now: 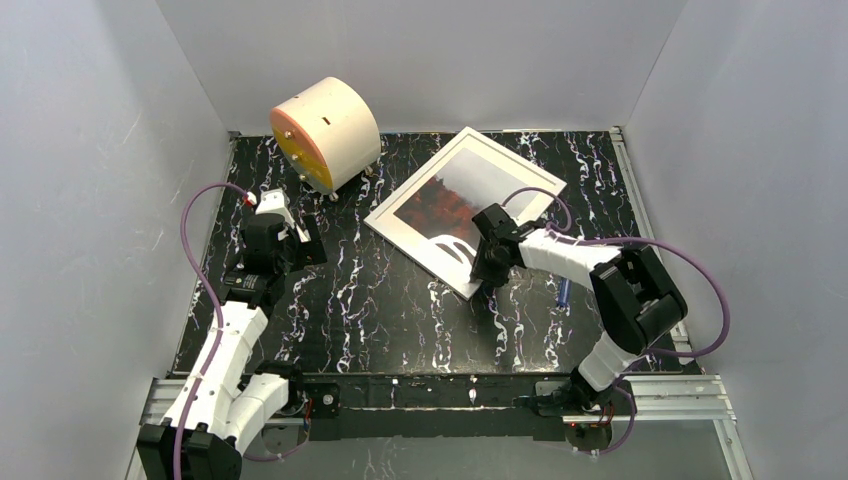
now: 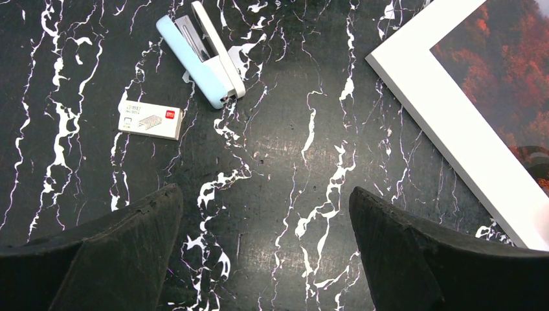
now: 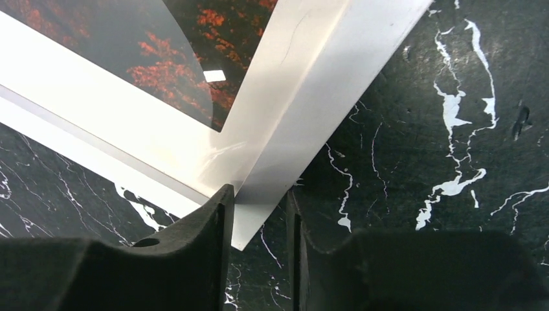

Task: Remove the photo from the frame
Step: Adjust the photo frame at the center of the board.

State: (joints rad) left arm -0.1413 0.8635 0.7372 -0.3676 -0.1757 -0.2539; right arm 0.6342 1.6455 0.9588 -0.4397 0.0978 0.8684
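Note:
The white frame (image 1: 400, 215) lies flat at the back middle of the table, with the photo (image 1: 440, 200) of red-orange trees inside it behind a white mat. My right gripper (image 1: 482, 275) is at the frame's near corner. In the right wrist view the jaws (image 3: 259, 194) stand nearly shut with the corner of the frame (image 3: 311, 116) wedged between the fingertips, and the photo (image 3: 194, 58) shows above. My left gripper (image 1: 300, 235) hangs open and empty over bare table, left of the frame (image 2: 447, 123). The left wrist view shows it open (image 2: 265, 201).
A cream cylinder with an orange face (image 1: 325, 130) stands at the back left. A light blue stapler (image 2: 204, 58) and a small staple box (image 2: 150, 120) lie under the left arm. A blue pen (image 1: 563, 292) lies by the right arm. Grey walls enclose the table.

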